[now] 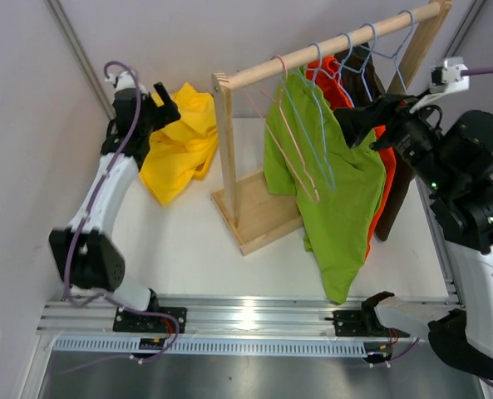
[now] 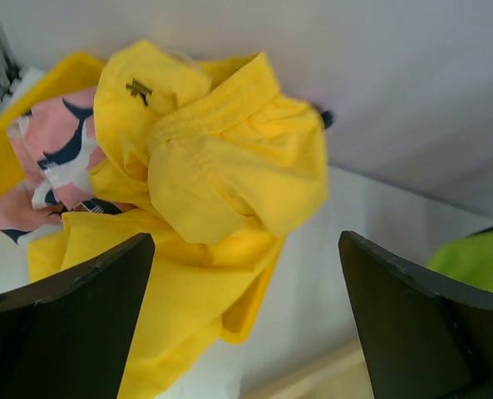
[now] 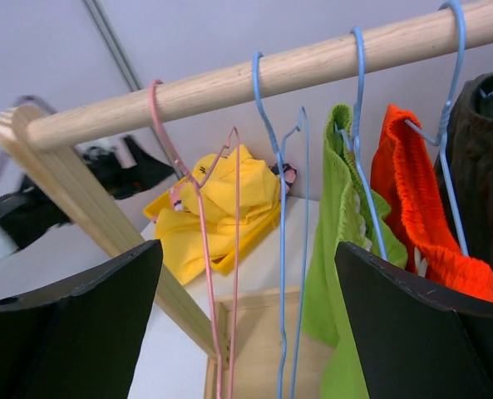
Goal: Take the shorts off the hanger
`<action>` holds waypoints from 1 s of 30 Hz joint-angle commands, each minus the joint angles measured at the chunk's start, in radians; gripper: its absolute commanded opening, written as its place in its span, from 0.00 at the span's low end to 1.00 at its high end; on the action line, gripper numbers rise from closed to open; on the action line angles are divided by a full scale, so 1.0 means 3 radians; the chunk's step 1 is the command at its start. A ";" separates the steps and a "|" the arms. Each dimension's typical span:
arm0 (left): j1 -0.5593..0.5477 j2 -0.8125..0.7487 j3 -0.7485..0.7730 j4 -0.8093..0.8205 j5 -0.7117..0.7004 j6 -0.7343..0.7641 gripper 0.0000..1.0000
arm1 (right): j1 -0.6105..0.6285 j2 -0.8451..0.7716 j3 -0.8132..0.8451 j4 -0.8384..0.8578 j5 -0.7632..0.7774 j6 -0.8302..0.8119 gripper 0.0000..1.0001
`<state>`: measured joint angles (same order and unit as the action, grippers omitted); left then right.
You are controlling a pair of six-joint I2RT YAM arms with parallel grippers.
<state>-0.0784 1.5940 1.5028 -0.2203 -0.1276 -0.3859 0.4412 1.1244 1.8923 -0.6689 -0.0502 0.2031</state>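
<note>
Lime green shorts (image 1: 333, 195) hang from a blue hanger on the wooden rod (image 1: 329, 51), with orange shorts (image 1: 386, 187) and dark olive-brown shorts (image 1: 401, 195) on hangers behind them. They also show in the right wrist view: green (image 3: 333, 274), orange (image 3: 412, 199), dark (image 3: 489, 166). Yellow shorts (image 1: 179, 141) lie piled at the back left, over pink patterned shorts (image 2: 51, 158). My left gripper (image 1: 165, 98) is open and empty above the yellow shorts (image 2: 213, 166). My right gripper (image 1: 352, 120) is open and empty beside the green shorts' waist.
An empty pink hanger (image 3: 203, 249) and an empty blue hanger (image 3: 281, 249) hang left of the green shorts. The rack's upright post (image 1: 227, 150) and wooden base (image 1: 258, 218) stand mid-table. A yellow bin rim (image 2: 239, 320) shows under the pile. Walls close in left and behind.
</note>
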 commanded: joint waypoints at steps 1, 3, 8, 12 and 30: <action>-0.0168 -0.0746 -0.0432 0.0208 0.0052 0.0008 0.99 | -0.0044 0.0321 0.0140 0.0118 0.0131 -0.0135 0.88; -0.0244 -0.1145 -0.0798 0.0218 0.0057 0.0003 0.99 | -0.0110 0.0444 0.0252 0.0138 0.0111 -0.0150 0.84; -0.0638 -0.1871 -0.1389 0.0193 0.0032 0.0044 0.99 | -0.0279 0.0766 0.0416 0.0205 0.0050 -0.0125 0.77; -0.0812 -0.2423 -0.1905 0.0106 -0.0004 0.0008 0.99 | -0.0422 0.0889 0.0457 0.0307 0.0009 -0.0079 0.76; -0.0935 -0.2731 -0.2284 -0.0002 0.0062 -0.0018 0.99 | -0.0530 0.0992 0.0012 0.0466 -0.0165 0.0074 0.60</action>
<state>-0.3435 0.7765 0.8276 -0.2493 -0.1211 -0.3843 0.2867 1.4269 1.9022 -0.5766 -0.0769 0.2123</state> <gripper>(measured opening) 0.994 0.631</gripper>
